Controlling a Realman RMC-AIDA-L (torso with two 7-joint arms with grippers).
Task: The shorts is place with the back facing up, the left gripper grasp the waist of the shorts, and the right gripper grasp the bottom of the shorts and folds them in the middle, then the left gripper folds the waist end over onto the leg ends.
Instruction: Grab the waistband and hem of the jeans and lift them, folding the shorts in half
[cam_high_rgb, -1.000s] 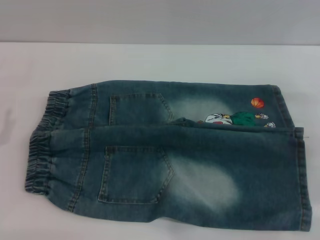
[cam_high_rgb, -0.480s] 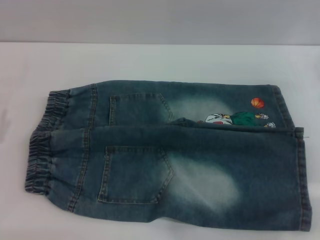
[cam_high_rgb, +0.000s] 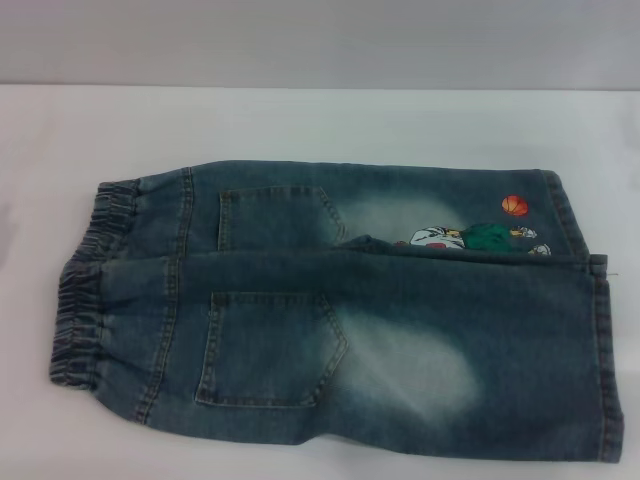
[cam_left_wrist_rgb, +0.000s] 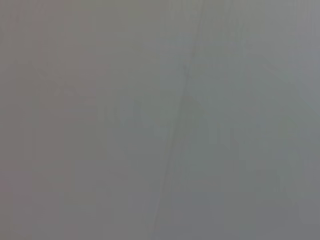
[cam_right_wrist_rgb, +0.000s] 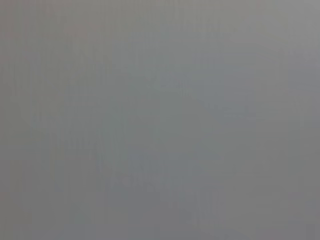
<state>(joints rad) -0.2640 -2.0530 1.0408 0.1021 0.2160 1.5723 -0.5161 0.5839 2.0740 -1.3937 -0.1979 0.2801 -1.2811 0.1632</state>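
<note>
Denim shorts (cam_high_rgb: 340, 315) lie pockets-up on the white table (cam_high_rgb: 300, 125), waist (cam_high_rgb: 85, 295) leftward for folding; neither gripper visible, jaw state unknown.

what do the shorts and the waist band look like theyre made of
The shorts look like faded blue denim: woven, matte, with pale bleached patches and stitched patch pockets. The waist seems to be the same denim gathered over elastic, judging by its tight puckers.
</note>
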